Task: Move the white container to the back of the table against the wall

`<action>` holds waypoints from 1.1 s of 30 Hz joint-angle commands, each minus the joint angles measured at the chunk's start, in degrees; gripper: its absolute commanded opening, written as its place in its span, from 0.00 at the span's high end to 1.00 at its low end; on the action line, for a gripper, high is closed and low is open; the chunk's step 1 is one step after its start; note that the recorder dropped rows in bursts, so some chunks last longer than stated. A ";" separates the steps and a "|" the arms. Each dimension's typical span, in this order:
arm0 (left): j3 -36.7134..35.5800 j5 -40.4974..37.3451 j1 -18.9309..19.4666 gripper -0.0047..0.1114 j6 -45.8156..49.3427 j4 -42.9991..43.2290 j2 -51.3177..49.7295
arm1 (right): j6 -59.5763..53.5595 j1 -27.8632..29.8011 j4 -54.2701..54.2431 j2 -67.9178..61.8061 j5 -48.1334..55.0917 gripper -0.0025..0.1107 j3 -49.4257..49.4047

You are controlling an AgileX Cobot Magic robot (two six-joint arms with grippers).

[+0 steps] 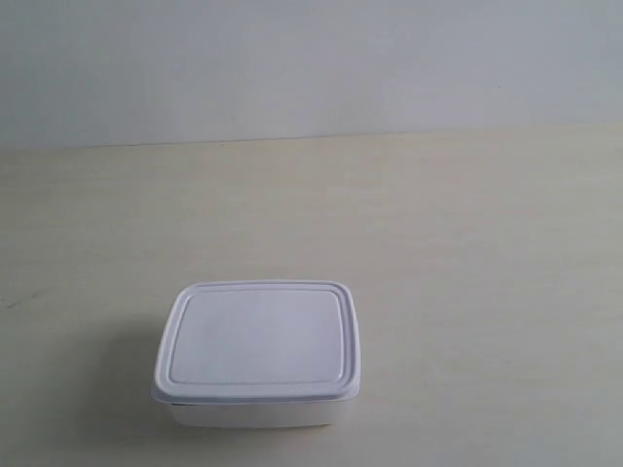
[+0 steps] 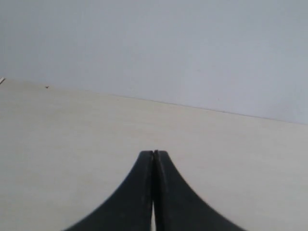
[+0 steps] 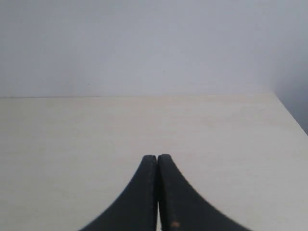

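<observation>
The white container (image 1: pixel 258 352) stands with its rimmed lid on, near the front of the pale wood-grain table (image 1: pixel 467 253) in the exterior view, well short of the plain grey-white wall (image 1: pixel 311 68). Neither arm shows in that view. In the left wrist view my left gripper (image 2: pixel 154 153) is shut, its black fingers pressed together over bare table, nothing between them. My right gripper (image 3: pixel 157 157) is likewise shut and holds nothing. The container is out of sight in both wrist views.
The table's back edge meets the wall (image 2: pixel 192 53) across each view. In the right wrist view the table's side edge (image 3: pixel 288 113) runs down one side. A tiny dark speck (image 2: pixel 46 87) lies near the back edge.
</observation>
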State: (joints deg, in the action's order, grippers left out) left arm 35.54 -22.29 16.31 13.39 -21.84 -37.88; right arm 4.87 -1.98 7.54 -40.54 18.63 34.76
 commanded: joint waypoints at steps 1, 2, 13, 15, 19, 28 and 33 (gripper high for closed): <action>0.61 0.61 -0.36 0.96 0.04 0.25 -0.14 | -0.28 0.03 0.02 -0.11 -1.23 0.98 0.53; 0.61 0.61 -0.36 0.96 0.04 0.25 -0.14 | -0.28 0.03 0.02 -0.11 -1.23 0.98 0.53; 0.61 0.60 -0.36 0.96 0.04 0.00 -0.14 | -0.28 0.03 0.02 -0.11 -1.23 0.98 0.53; 0.61 1.01 -0.36 0.96 0.04 -1.87 -0.14 | -0.28 0.03 0.02 -0.11 -1.23 0.98 0.53; 0.61 5.43 -0.36 0.96 -0.06 -11.19 -0.14 | -0.28 0.03 0.02 -0.11 -1.23 0.98 0.53; 0.61 0.85 -0.36 0.96 0.06 -25.83 -3.80 | -0.28 0.03 0.02 -0.11 -1.23 0.98 0.53; 0.61 -0.48 -5.04 0.96 3.66 -28.02 -9.81 | -0.28 0.03 0.02 -0.11 -1.23 0.98 0.53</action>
State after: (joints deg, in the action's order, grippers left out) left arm 35.81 -22.06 14.05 14.84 -48.01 -44.83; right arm 4.87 -1.98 7.54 -40.57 18.25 34.89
